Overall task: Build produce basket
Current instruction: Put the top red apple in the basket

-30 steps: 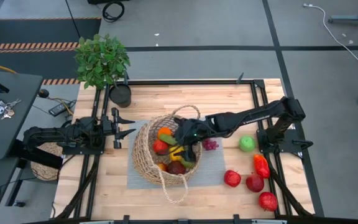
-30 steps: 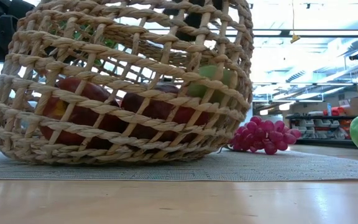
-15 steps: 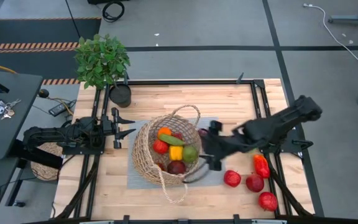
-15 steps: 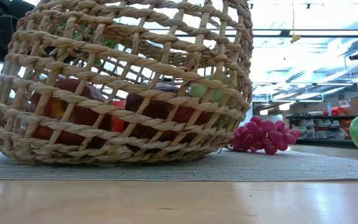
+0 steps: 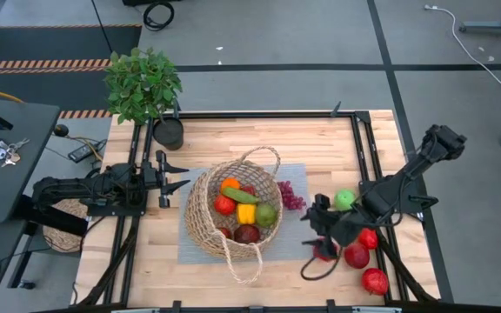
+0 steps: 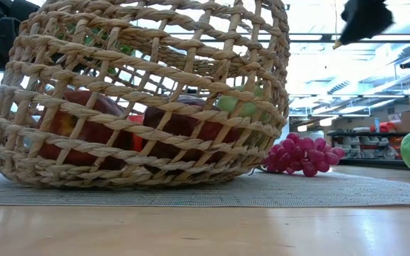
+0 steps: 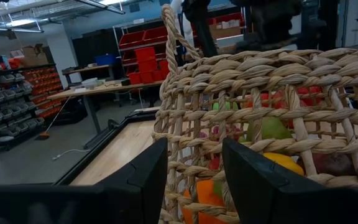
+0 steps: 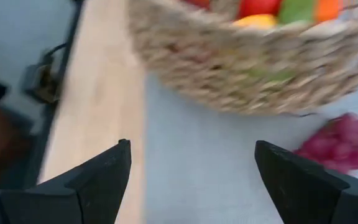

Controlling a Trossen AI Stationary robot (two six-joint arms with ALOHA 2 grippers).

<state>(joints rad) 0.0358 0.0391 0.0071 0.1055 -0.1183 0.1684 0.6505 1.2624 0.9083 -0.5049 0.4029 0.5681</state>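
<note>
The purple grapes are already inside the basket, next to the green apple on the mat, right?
Not quite. The high view shows the purple grapes lying on the mat just outside the basket, between it and the green apple, which sits on the bare table.

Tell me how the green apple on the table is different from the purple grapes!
The green apple is one smooth round fruit; the purple grapes are a bunch of many tiny ones. The grapes lie on the grey mat right beside the basket; the apple sits farther off on bare wood. Both are still outside the basket.
</note>
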